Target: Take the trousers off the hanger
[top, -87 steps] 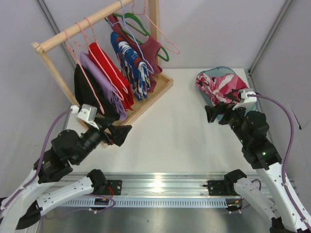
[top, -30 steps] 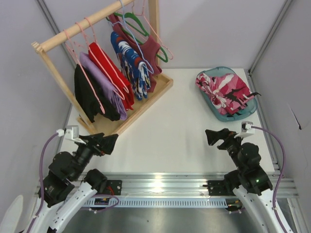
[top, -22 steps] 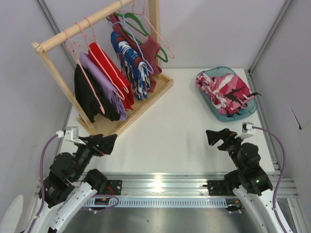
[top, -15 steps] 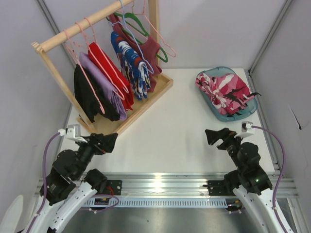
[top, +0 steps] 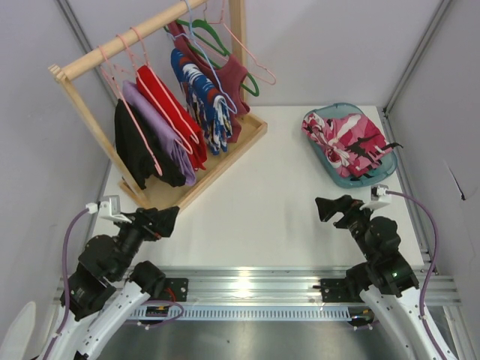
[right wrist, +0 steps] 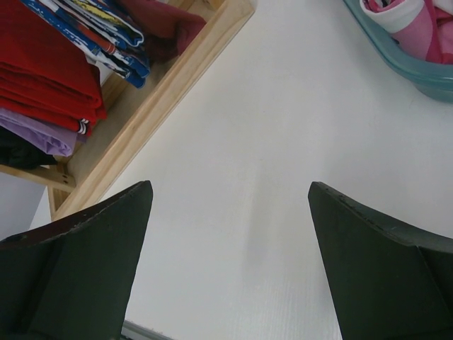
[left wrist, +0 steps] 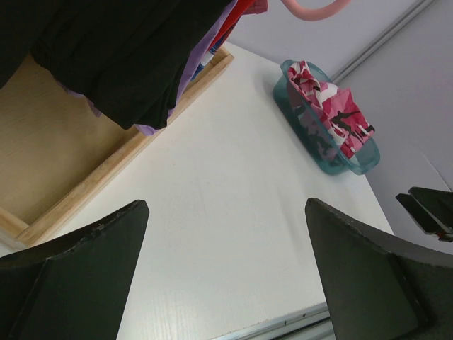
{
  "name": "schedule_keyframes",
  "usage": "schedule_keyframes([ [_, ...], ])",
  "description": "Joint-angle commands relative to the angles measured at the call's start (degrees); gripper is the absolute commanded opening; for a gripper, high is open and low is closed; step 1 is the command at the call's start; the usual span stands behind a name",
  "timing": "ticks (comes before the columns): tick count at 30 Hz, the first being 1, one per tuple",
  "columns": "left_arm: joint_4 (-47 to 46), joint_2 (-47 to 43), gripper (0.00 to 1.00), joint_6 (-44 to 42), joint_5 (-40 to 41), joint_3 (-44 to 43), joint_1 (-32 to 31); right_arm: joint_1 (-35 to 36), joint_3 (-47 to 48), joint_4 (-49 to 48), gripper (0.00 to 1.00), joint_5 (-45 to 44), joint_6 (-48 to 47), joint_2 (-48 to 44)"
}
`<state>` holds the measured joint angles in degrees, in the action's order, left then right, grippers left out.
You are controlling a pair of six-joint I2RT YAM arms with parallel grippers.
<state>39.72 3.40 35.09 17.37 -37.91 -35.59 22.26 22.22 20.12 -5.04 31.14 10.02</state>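
Over on the far right of the table (top: 262, 202) sits a teal basin (top: 339, 178), and the trousers (top: 346, 142) are bundled inside it, pink with red, white and black patches, filling it almost to the rim and off any hanger. The left wrist camera catches that same basin (left wrist: 333, 161) side-on with the trousers (left wrist: 327, 106) heaped above its wall. The right wrist camera gets only a cut-off corner of the basin (right wrist: 396, 62) and a sliver of the trousers (right wrist: 417, 25). Far left stands the wooden rack (top: 75, 67), its base tray (top: 249, 135) under a row of hanging clothes: a black garment (top: 135, 150), a lilac one (top: 154, 124), a plain red one (top: 169, 105), a blue-white-red patterned one (top: 202, 94) and a dark red one (top: 234, 75). The hanger (top: 261, 61), pale pink and bare, dangles at the far end of the rail beside a green hanger (top: 217, 45); their hooks run out of the top of the picture. Something black lies at the basin's right edge, and I cannot tell whether it is a strap or part of the print. The left end effector (top: 166, 217) hangs over the near-left table, fingers spread wide and holding nothing (left wrist: 226, 205). The right end effector (top: 330, 208) hovers near-right, well short of the basin, likewise spread and empty (right wrist: 230, 186).
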Motion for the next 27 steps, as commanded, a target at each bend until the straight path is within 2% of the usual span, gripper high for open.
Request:
schedule_keyframes([
  [1, -1.0, 0.3, 1.0, 0.9, 0.1, 0.5, 0.3, 0.2, 2.6, -3.0, 0.99, 0.3, -1.3, 0.5],
  [27, -1.6, 2.1, 1.0, 0.3, -0.5, 0.5, 0.3, 0.2, 2.6, -3.6, 0.99, 0.5, -1.4, 1.1],
])
